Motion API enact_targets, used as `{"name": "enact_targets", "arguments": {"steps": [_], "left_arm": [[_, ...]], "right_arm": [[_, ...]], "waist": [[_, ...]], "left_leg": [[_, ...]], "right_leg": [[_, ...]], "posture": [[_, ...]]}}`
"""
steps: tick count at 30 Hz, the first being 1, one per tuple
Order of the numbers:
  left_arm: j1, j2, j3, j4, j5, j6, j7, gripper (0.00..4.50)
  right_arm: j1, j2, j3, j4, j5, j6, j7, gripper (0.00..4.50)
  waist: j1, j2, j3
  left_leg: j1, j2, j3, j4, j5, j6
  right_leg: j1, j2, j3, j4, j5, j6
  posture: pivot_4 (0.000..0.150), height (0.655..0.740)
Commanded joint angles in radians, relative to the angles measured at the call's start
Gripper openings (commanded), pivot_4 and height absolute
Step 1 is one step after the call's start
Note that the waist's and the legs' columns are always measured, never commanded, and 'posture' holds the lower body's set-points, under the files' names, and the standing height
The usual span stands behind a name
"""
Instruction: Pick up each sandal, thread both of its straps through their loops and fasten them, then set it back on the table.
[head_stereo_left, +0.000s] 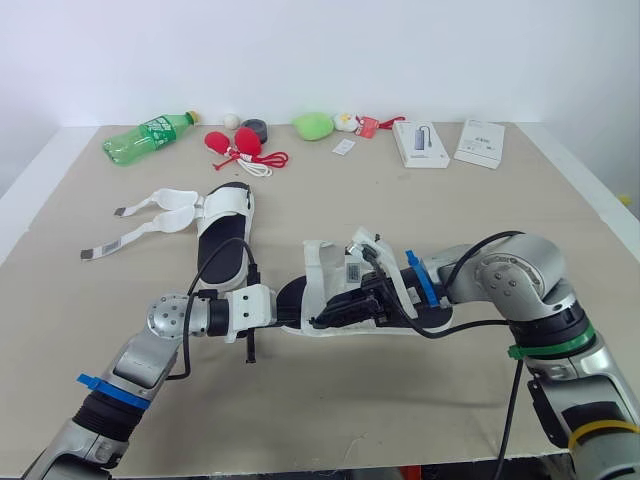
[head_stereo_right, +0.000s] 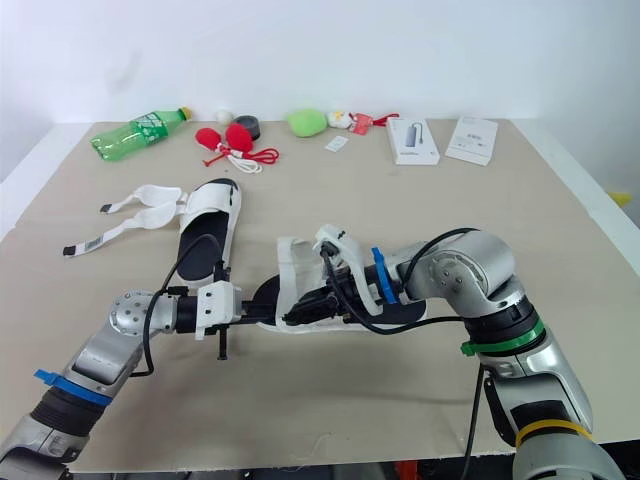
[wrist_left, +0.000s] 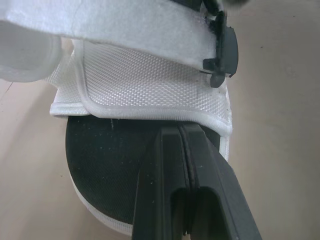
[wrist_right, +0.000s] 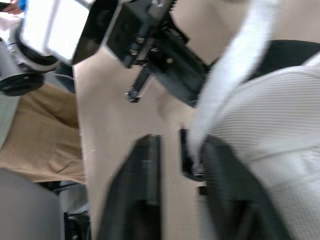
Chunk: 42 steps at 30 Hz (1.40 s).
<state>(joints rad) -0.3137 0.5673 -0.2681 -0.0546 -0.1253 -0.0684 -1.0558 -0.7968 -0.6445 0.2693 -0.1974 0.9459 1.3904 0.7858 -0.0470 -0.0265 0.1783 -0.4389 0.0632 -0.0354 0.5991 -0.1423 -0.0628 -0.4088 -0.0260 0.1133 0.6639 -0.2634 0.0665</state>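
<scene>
Near sandal (head_stereo_left: 320, 285) is mid-worktop (head_stereo_left: 420, 400), between your grippers. The right gripper (wrist_right: 182, 155) covers its middle, so you can't read the buckles from the head views. Right jaws stand apart, with a white strap (wrist_right: 225, 85) running down between them; whether it touches either finger is too blurred to call. Left gripper (wrist_left: 182, 131): jaws together, tips at the edge of the mesh upper (wrist_left: 150, 90) over the black sole (wrist_left: 105, 160). You can't tell if they pinch anything. Second sandal (head_stereo_left: 225, 240) lies beyond your left arm, straps loose.
</scene>
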Motion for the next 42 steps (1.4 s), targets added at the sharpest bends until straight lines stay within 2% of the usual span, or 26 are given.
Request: {"name": "enact_targets", "arguments": {"steps": [1, 2, 7, 16, 17, 18, 19, 20, 24, 38, 40, 41, 42], "left_arm": [[0.022, 0.008, -0.039, 0.036, 0.039, 0.014, -0.011, 0.0], [0.022, 0.007, -0.04, 0.036, 0.039, 0.013, -0.011, 0.0], [0.017, 0.005, -0.041, 0.043, 0.042, 0.01, -0.011, 0.0], [0.014, 0.001, -0.043, 0.045, 0.047, 0.006, -0.006, 0.0], [0.016, 0.002, -0.042, 0.045, 0.047, 0.006, -0.005, 0.0], [0.018, 0.003, -0.041, 0.044, 0.047, 0.005, -0.005, 0.0], [0.02, 0.004, -0.04, 0.044, 0.047, 0.003, -0.004, 0.0], [0.023, 0.006, -0.039, 0.042, 0.047, 0.003, -0.004, 0.0], [0.028, 0.01, -0.035, 0.036, 0.047, 0.007, -0.002, 0.0], [0.012, 0.008, -0.037, 0.053, 0.045, 0.006, -0.008, 0.0], [0.009, 0.007, -0.039, 0.057, 0.046, 0.005, -0.01, 0.0], [0.01, 0.007, -0.04, 0.057, 0.046, 0.004, -0.012, 0.0], [0.009, 0.008, -0.041, 0.058, 0.046, 0.003, -0.013, 0.0]], "right_arm": [[-0.005, -0.016, 0.009, -0.043, -0.029, -0.022, 0.033, 3.02], [-0.009, -0.013, 0.004, -0.037, -0.04, -0.031, 0.033, 3.43], [-0.086, 0.044, -0.047, 0.079, -0.069, -0.027, 0.022, 3.43], [-0.161, 0.111, -0.043, 0.243, -0.158, -0.063, 0.033, 3.43], [-0.164, 0.116, -0.049, 0.251, -0.16, -0.056, 0.031, 2.93], [-0.164, 0.119, -0.052, 0.253, -0.16, -0.051, 0.034, 2.77], [-0.164, 0.119, -0.053, 0.252, -0.159, -0.046, 0.039, 2.4], [-0.16, 0.12, -0.056, 0.243, -0.153, -0.035, 0.04, 1.75], [-0.099, 0.11, -0.064, 0.155, -0.122, 0.011, 0.041, 0.07], [0.048, 0.05, -0.045, -0.044, -0.121, -0.023, 0.07, 0.07], [0.039, 0.029, -0.042, -0.059, -0.112, -0.043, 0.111, 0.72], [0.029, 0.014, -0.048, -0.061, -0.113, -0.07, 0.139, 0.84], [0.02, 0.002, -0.059, -0.064, -0.111, -0.098, 0.168, 1.32]], "waist": [[0.0, 0.0, 0.0], [0.0, 0.0, 0.0], [-0.001, 0.0, 0.0], [0.0, 0.0, 0.0], [0.0, 0.0, 0.0], [0.0, 0.0, 0.0], [0.0, 0.0, 0.0], [0.0, 0.0, 0.0], [0.0, 0.0, 0.0], [0.001, 0.0, 0.0], [0.001, 0.0, 0.0], [0.001, 0.0, 0.0], [0.001, 0.0, 0.0]], "left_leg": [[0.0, 0.0, 0.0, 0.0, 0.0, 0.0], [0.0, 0.0, 0.0, 0.0, 0.0, 0.0], [0.0, 0.0, 0.0, 0.001, 0.0, 0.0], [0.0, 0.0, 0.0, 0.0, 0.0, 0.0], [0.0, 0.0, 0.0, 0.0, 0.0, 0.0], [0.0, 0.0, 0.0, 0.0, 0.0, 0.0], [0.0, 0.0, 0.0, 0.0, 0.0, 0.0], [0.0, 0.0, 0.0, 0.0, 0.0, 0.0], [0.0, 0.0, 0.0, 0.0, 0.0, 0.0], [0.0, 0.0, 0.0, 0.0, 0.0, 0.0], [0.0, 0.0, 0.0, 0.0, 0.0, 0.0], [0.0, 0.0, 0.0, 0.0, 0.0, 0.0], [0.0, 0.0, 0.0, 0.0, 0.0, 0.0]], "right_leg": [[0.0, 0.0, 0.0, 0.0, 0.0, 0.0], [0.0, 0.0, 0.0, 0.0, 0.0, 0.0], [0.0, 0.0, 0.0, 0.0, 0.001, -0.001], [0.0, 0.0, 0.0, 0.0, 0.001, 0.0], [0.0, 0.0, 0.0, 0.0, 0.001, 0.0], [0.0, 0.0, 0.0, 0.0, 0.001, 0.0], [0.0, 0.0, 0.0, 0.0, 0.001, 0.0], [0.0, 0.0, 0.0, 0.0, 0.001, 0.0], [0.0, 0.0, 0.0, 0.0, 0.0, 0.0], [0.0, 0.0, 0.0, 0.0, 0.0, 0.0], [0.0, 0.0, 0.0, 0.0, 0.0, 0.0], [0.0, 0.0, 0.0, 0.0, 0.0, 0.0], [0.0, 0.0, 0.0, 0.0, 0.0, 0.0]], "posture": [[0.15, 0.74], [0.15, 0.74], [0.15, 0.74], [0.15, 0.74], [0.15, 0.74], [0.15, 0.74], [0.15, 0.74], [0.15, 0.74], [0.15, 0.74], [0.15, 0.74], [0.15, 0.74], [0.15, 0.74], [0.15, 0.74]]}}
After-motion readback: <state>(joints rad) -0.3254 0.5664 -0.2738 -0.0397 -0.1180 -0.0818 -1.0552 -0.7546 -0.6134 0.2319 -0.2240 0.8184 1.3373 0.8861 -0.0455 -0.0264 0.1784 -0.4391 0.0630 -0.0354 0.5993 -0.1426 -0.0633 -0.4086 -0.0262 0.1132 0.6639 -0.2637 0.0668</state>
